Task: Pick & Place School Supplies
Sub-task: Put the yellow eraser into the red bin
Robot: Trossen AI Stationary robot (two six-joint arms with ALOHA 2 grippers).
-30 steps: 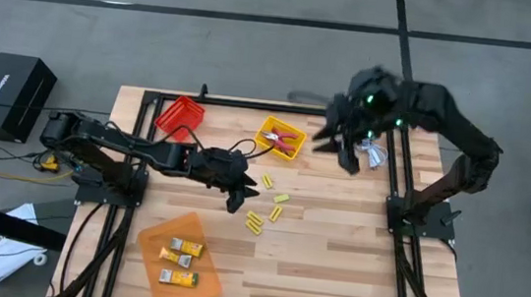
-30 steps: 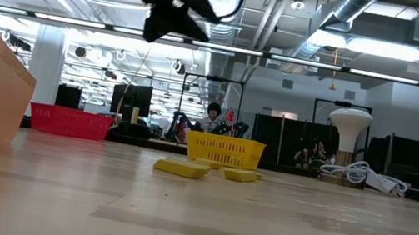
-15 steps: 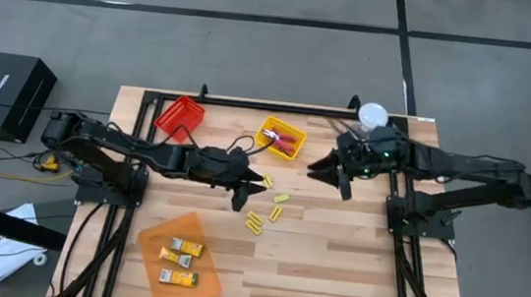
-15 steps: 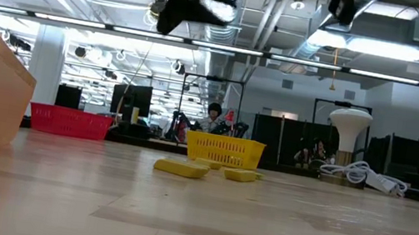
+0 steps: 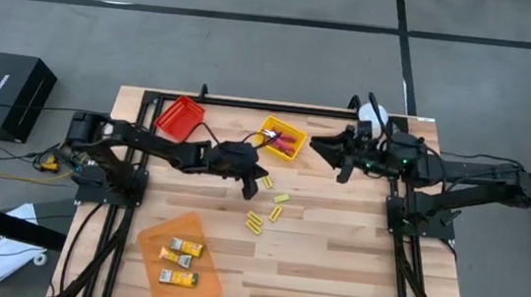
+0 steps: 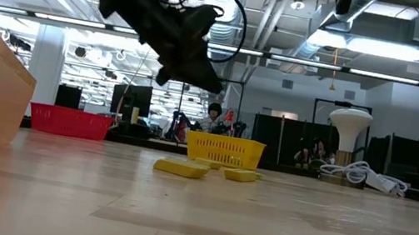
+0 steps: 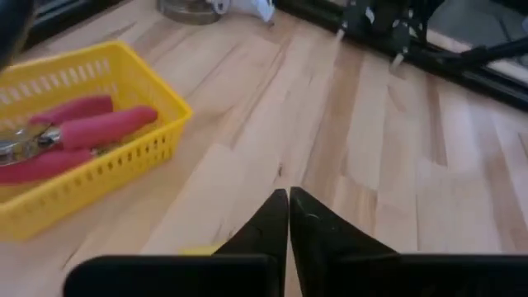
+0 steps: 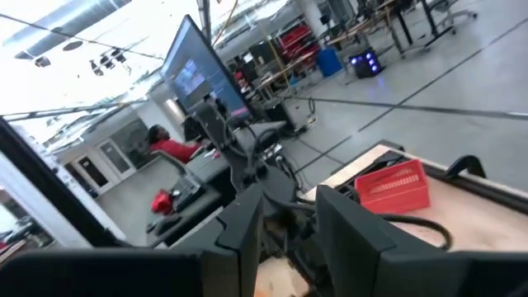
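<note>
Several thin yellow sticks (image 5: 276, 205) lie loose on the wooden table; at least three of them show in the low view (image 6: 180, 167). Red-handled tools (image 7: 91, 132) lie in the yellow tray (image 5: 270, 127). Yellow-and-white packs (image 5: 181, 248) lie in the orange tray (image 5: 159, 239). My left gripper (image 5: 263, 170) hovers shut just in front of the yellow tray, above the sticks, with nothing between its fingers (image 7: 289, 202). My right gripper (image 5: 329, 151) hangs in the air to the right of the yellow tray. It points toward the table's left and stands open (image 8: 290, 194) and empty.
A red tray (image 5: 180, 117) stands at the far left. A white round lamp-like object (image 5: 373, 115) with a cable (image 6: 365, 174) stands at the far right. Bare wood lies at the near right. Black frame rails run along both sides (image 5: 399, 192).
My left gripper has gone toward the table's far edge, down and closer to the yellow tray, and has shut on nothing. My right arm has swung down from a raised, folded pose and stretched out, its gripper now pointing toward the table's left.
</note>
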